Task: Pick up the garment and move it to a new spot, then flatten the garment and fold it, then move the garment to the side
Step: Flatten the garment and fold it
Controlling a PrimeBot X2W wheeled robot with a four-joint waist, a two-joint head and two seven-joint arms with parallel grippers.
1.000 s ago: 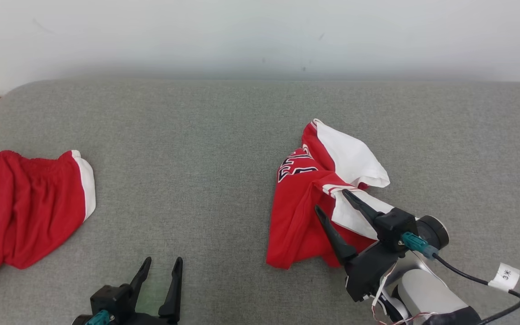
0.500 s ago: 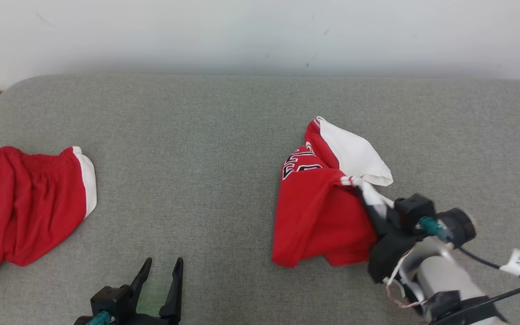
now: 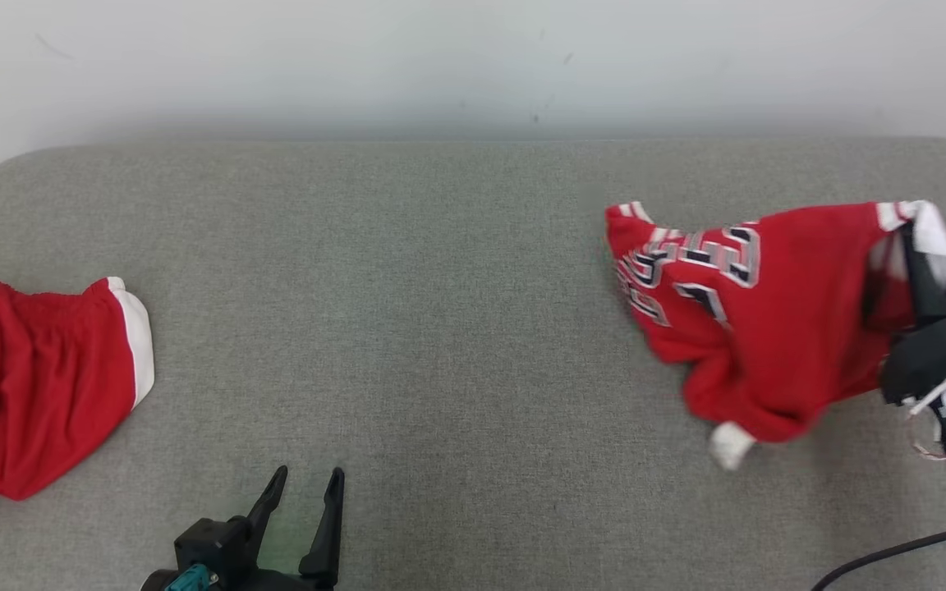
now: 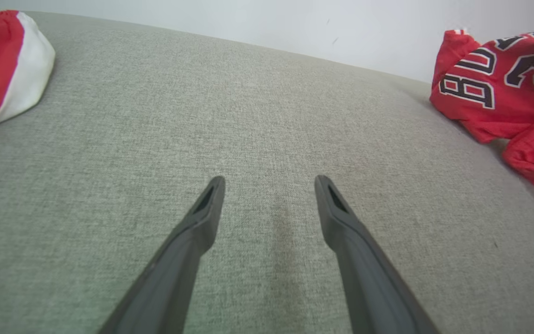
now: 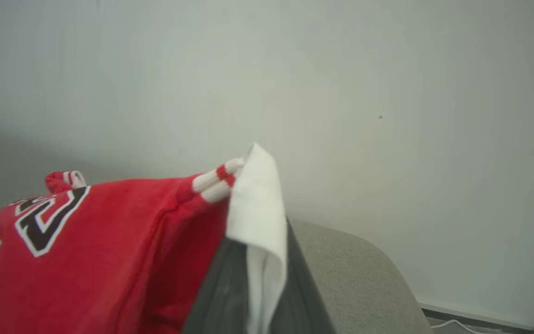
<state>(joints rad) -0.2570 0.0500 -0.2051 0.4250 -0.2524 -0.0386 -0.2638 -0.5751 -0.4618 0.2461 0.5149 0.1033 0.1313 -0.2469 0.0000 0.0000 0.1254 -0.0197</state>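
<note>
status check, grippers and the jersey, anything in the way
Left gripper open, empty. Right gripper shut on the jersey at its white edge; it hangs bunched, right end of the cushion. Red shorts far left, not in the way.

The head view looks forward and down from high above the grey cushion (image 3: pixel 440 328), taking in its whole width up to the pale wall (image 3: pixel 473 66). The left wrist view sits low and close over that cushion, facing along the left gripper (image 4: pixel 270 181) toward the wall; both share the red jersey (image 3: pixel 769 312) at right and the red shorts (image 3: pixel 29 386) at left. The right wrist view, raised, looks along the right gripper (image 5: pixel 260 260), very near the jersey, at the wall.
</note>
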